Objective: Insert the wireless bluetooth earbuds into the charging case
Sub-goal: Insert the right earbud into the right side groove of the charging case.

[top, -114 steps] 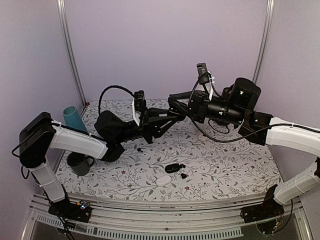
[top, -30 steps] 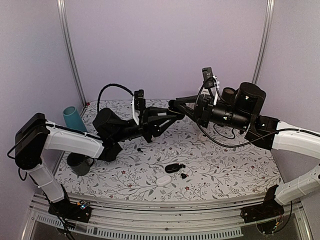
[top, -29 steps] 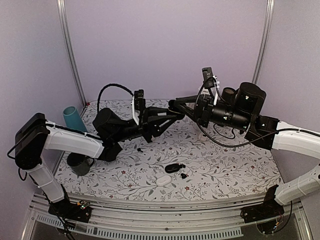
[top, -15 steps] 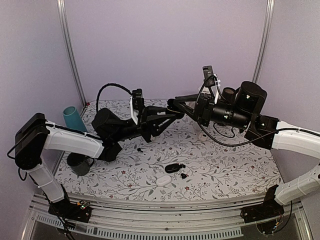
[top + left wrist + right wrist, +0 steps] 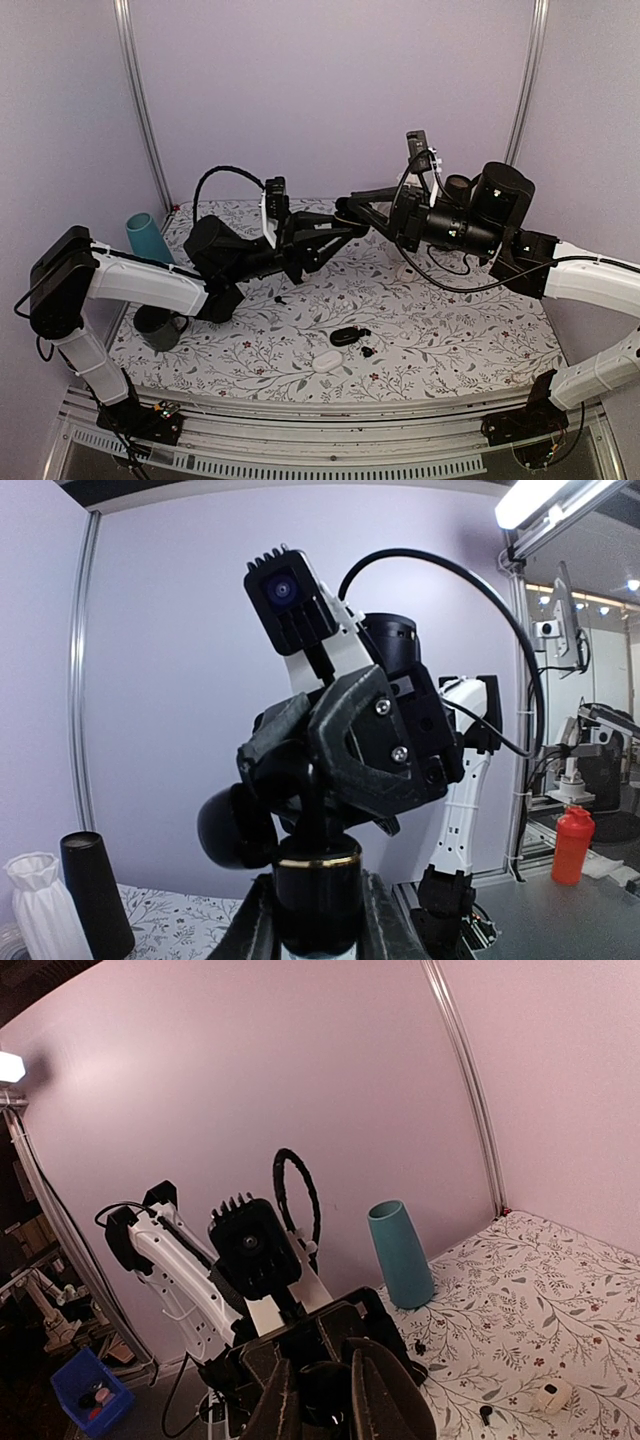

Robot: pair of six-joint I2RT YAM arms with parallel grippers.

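My lilac booth, seen from the remote desk
Plain lilac walls (image 5: 330, 90) meet at metal corner posts (image 5: 140, 110). A table (image 5: 450, 330) in flowered cloth stands between them, and a strip light (image 5: 538, 502) glares overhead.

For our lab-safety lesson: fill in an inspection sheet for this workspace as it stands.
Surface: floral table, flat.
Job's things: black gold-banded object held in mid-air; small black earbud on the table.
Clutter: teal cup, dark mug, white case, black oval item.
Grippers: left gripper shut on the object, right gripper shut on an earbud.
Cables: black cable looping over the left arm.
Surroundings: plain lilac walls.
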